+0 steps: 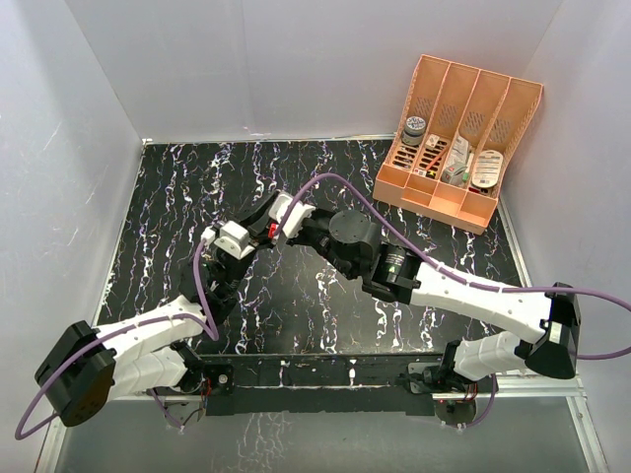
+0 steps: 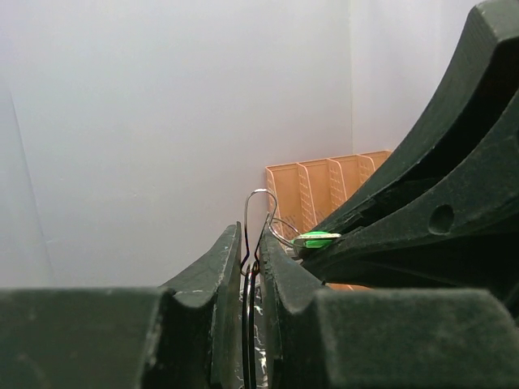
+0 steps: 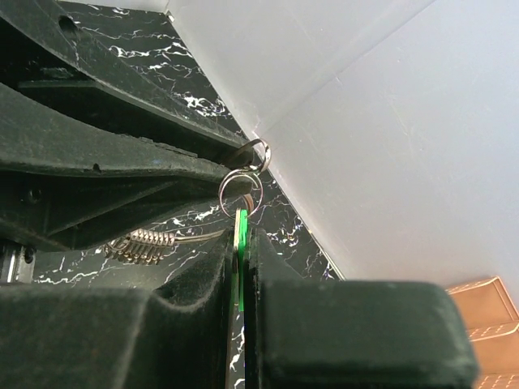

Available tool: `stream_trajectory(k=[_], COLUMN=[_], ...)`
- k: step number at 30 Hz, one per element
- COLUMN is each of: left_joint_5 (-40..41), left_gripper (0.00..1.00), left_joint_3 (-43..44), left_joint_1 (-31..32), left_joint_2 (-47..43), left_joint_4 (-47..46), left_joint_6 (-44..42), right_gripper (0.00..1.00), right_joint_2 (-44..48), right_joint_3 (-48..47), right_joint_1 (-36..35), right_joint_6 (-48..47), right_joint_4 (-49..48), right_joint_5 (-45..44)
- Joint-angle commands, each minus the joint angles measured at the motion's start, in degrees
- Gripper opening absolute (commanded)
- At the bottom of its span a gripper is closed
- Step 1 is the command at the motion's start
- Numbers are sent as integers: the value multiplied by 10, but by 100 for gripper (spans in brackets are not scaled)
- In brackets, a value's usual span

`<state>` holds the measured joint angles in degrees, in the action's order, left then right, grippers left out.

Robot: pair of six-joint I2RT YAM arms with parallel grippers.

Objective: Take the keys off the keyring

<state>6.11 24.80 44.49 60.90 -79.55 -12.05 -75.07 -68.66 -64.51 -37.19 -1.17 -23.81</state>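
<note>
The jaws of the left gripper point(image 2: 250, 243) were seen pressed nearly together on the thin wire of the keyring point(image 2: 256, 191), whose silver loop rose in an arch just above the fingertips. The jaws of the right gripper point(image 3: 242, 235) were clamped flat on the green key point(image 3: 240, 259), held edge-on between the pads. Just above that key, two small silver rings point(image 3: 240, 188) were linked one over the other, and a coiled spring point(image 3: 139, 243) was seen beside them, below the left arm's dark fingers. In the top view, both grippers were found tip to tip above the middle of the black marbled table point(image 1: 197, 177), with key and keyring held off its surface. An orange organiser point(image 1: 513, 108) with four tall slots was stood tilted at the far right corner, well apart from the grippers. A round dark-lidded jar point(image 1: 414, 126) was held in its leftmost slot; small packaged items filled the other slots, too small to be told apart.
</note>
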Motion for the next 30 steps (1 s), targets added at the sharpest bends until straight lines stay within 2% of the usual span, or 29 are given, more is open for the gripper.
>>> stream_trajectory(k=[1,16,20,25,30], left_joint_5=[23,49,46,59,73], left_gripper=[0,0,0,0,0], left_joint_3=[33,38,39,39,26], left_joint_1=[0,0,0,-1,0], left_joint_2=[1,4,-10,-26,-51], left_joint_4=[-56,-110,-108,-108,-88], left_joint_6=[-34,-71,-78,-106,-118], right_gripper=[1,0,0,0,0], right_joint_2=[19,2,-13,-24,-11], right_joint_3=[-1,2,2,-5,15], right_joint_1=[-2,-2,-1,12,25], right_joint_6=[15,20,18,36,38], right_joint_4=[-9,7,9,47,18], right_joint_5=[1,4,-16,18,-18])
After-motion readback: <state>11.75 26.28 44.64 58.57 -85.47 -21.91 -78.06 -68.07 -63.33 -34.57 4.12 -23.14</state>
